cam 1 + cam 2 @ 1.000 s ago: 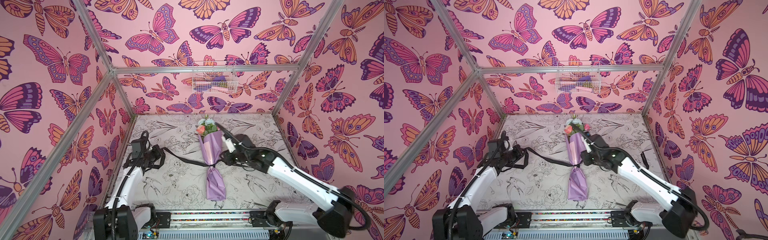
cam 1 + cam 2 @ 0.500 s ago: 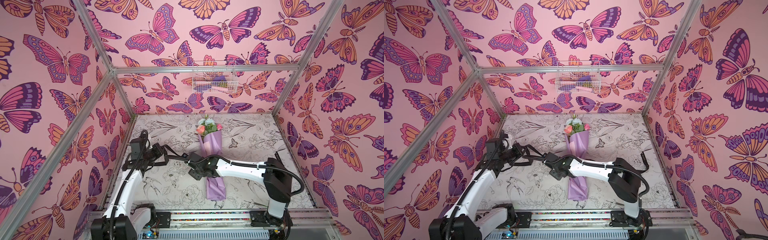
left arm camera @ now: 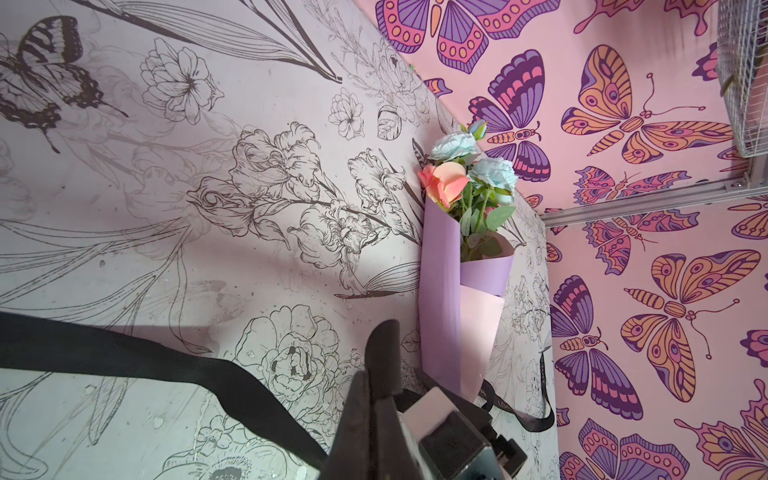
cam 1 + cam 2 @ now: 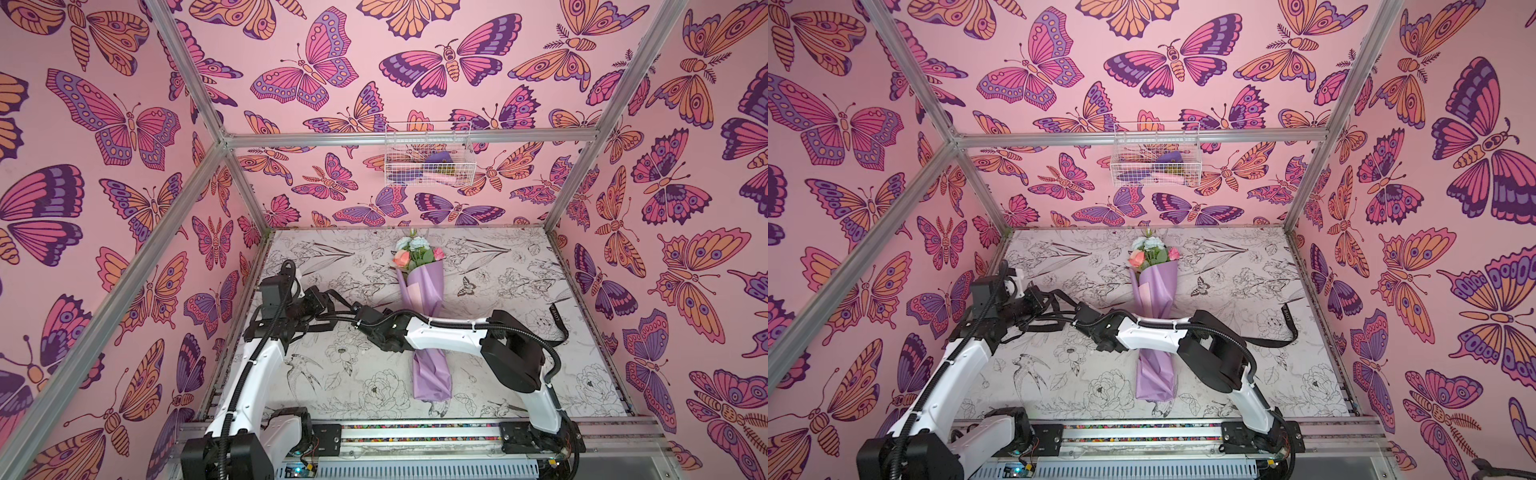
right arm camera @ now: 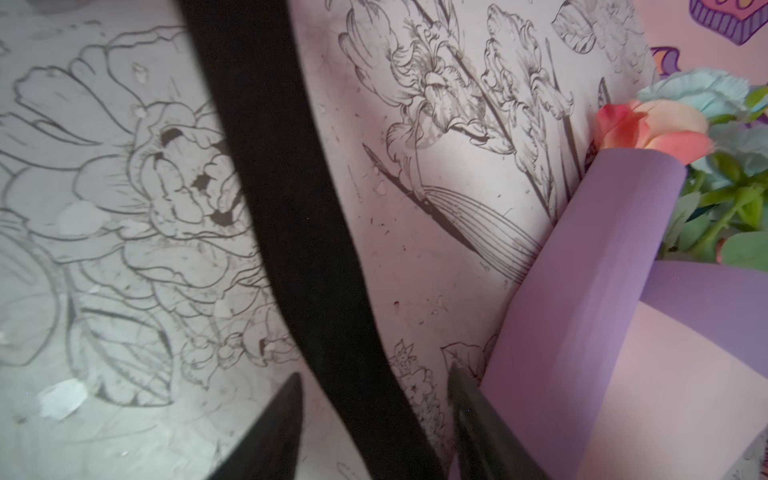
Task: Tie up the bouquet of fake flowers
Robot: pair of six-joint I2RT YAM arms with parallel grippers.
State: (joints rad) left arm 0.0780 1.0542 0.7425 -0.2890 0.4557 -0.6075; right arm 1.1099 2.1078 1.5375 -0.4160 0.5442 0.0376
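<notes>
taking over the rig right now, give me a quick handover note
Left gripper: shut on the black ribbon, left of the bouquet.
Right gripper: open, its arm over the bouquet, jaws either side of the ribbon, not gripping.
Bouquet: wrapped, lying on the table, blooms at the far end.
Done: ribbon runs out on both sides of the bouquet; the right arm hides the crossing.
Left: no knot visible; the tying remains.

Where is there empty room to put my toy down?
Free: the far right of the table, between bouquet and right wall; also the near patch between the left arm and the bouquet's tail. Crowded: left of the bouquet, where left gripper and right gripper meet at the black ribbon.
</notes>
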